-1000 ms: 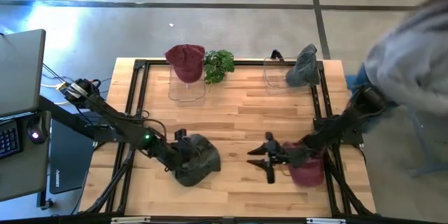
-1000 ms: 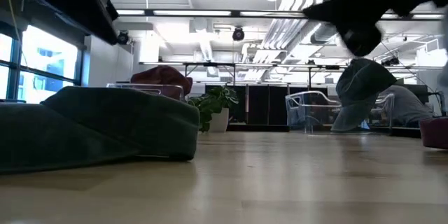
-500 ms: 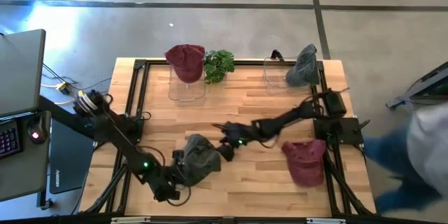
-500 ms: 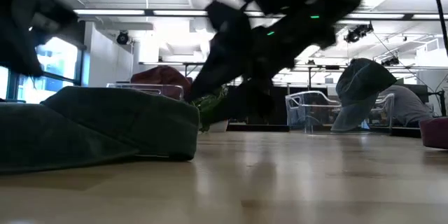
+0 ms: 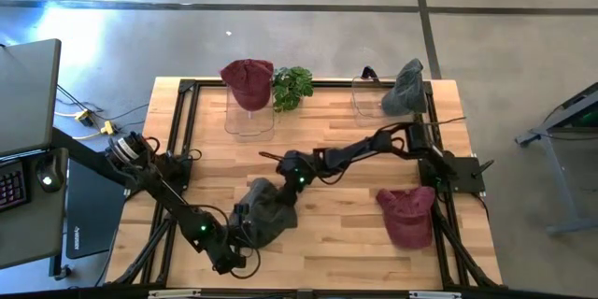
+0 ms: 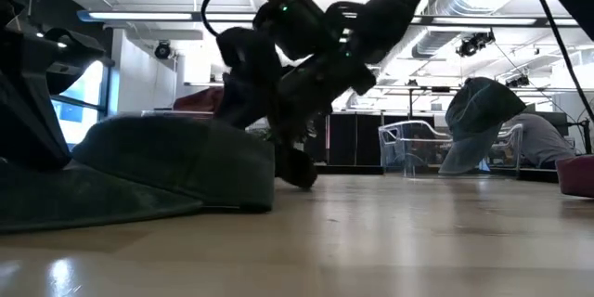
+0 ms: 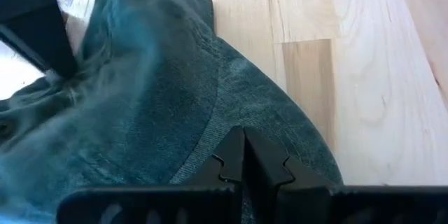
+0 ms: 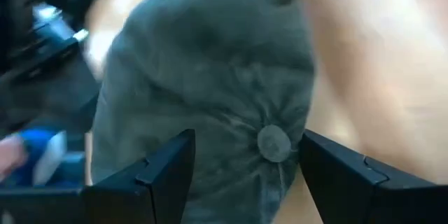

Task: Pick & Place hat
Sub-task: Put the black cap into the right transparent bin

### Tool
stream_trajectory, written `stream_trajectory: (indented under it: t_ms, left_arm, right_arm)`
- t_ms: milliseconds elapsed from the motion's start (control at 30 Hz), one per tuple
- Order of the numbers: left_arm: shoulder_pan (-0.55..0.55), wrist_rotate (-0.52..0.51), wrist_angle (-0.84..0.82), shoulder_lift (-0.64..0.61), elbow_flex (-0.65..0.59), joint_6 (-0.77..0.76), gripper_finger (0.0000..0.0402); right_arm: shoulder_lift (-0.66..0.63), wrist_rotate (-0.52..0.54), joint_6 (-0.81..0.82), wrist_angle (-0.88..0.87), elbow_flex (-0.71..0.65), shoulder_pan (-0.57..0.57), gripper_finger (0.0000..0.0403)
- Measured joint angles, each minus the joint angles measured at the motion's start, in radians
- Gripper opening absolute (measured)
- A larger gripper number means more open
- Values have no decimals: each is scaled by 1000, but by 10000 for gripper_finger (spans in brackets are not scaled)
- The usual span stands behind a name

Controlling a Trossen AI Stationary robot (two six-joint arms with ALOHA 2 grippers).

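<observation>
A: Where is the dark green hat (image 5: 266,210) sitting?

B: Flat on the wooden table (image 5: 336,145), on the near half, well clear of the potted plant (image 5: 292,85) at the far edge. In the low view it lies crown up, brim (image 6: 111,204) on the wood.

A: And the claws around it?

B: One at each side. The left gripper (image 7: 243,155) is at the hat's near-left edge, with its two dark fingers pressed together, tips touching over the brim. Whether any cloth is pinched between them I cannot tell. The right gripper (image 8: 241,157) reaches in from the hat's far-right side and hangs just over the crown; its fingers stand wide apart, and the crown button (image 8: 273,142) shows between them. In the high view its wrist is just beside the hat's upper right edge.

A: Is the right one touching the hat?

B: Very near it, but contact is not clear. From the low view the gripper (image 6: 297,162) comes down right beside the crown, its tip close to the table.

A: What else is around the hat?

B: A maroon hat (image 5: 408,215) lies on the table to its right, near the table's right edge. Beyond it, flanking the plant, are two clear stands: one (image 5: 249,112) with a maroon hat (image 5: 248,81) on top, the other (image 5: 369,101) with a grey-blue hat (image 5: 404,89).
</observation>
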Motion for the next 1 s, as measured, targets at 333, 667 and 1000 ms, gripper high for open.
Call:
stream_trajectory:
  t_ms: [333, 667, 1000]
  left_arm:
    - [-2, -13, -12, 2, 5, 5, 3]
    - [-70, -93, -80, 4, 75, 84, 3]
    - [-93, -115, -111, 4, 79, 29, 3]
  right_arm:
    - [-2, -296, -48, 265, -1, 11, 138]
    - [-4, -463, 63, 512, -1, -8, 10]
    - [-5, -501, 88, 476, -1, -47, 97]
